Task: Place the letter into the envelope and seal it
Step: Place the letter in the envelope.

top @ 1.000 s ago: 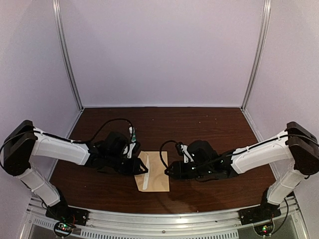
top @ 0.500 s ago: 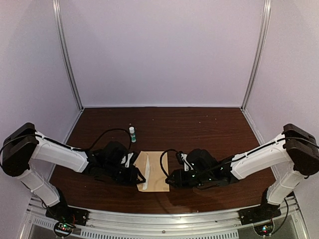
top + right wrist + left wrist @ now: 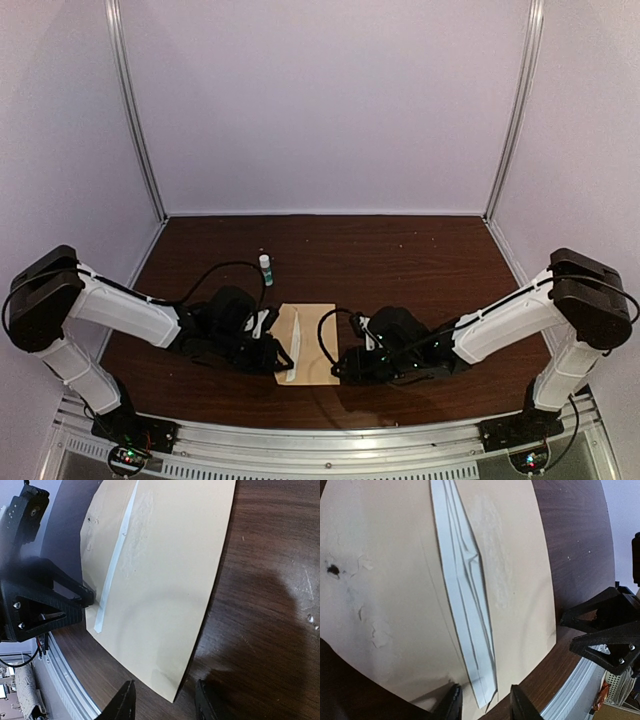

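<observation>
While astride letter [image 3: 465, 605], left claw [image 3: 486, 695] agape.

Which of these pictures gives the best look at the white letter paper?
The left wrist view: the letter runs the picture's full height as a long, creased white strip against the tan envelope. The right wrist view shows it only as a thin pale line, and the top view as a tiny sliver.

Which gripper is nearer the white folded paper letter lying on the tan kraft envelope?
Left. The left gripper straddles the white folded paper letter's near end; the right gripper sits at the tan kraft envelope's near right corner, apart from the letter.
</observation>
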You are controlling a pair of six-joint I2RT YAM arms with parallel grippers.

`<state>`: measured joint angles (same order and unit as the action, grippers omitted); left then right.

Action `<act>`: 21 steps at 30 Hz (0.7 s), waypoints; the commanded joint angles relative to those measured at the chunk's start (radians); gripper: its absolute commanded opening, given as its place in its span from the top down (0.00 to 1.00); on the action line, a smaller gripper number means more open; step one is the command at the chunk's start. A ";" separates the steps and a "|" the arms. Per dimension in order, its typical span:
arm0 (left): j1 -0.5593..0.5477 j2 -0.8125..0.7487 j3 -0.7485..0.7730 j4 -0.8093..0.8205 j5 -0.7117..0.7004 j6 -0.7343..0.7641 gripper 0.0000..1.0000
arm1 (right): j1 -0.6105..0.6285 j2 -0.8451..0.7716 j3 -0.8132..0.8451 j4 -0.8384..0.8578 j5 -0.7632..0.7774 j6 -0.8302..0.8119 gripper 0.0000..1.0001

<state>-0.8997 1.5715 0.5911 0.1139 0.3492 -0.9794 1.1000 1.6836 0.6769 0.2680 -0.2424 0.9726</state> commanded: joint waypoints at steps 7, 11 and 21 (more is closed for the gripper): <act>-0.005 0.054 -0.016 0.069 0.025 -0.014 0.68 | 0.006 0.057 0.037 0.022 -0.016 -0.001 0.60; -0.005 0.061 -0.019 0.081 0.032 -0.017 0.68 | 0.006 0.058 0.038 0.019 -0.015 -0.001 0.60; -0.012 0.084 -0.017 0.112 0.048 -0.027 0.68 | 0.006 0.076 0.049 0.017 -0.023 0.000 0.62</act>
<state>-0.9005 1.6283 0.5903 0.2047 0.3882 -0.9989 1.1000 1.7294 0.7063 0.2882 -0.2546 0.9726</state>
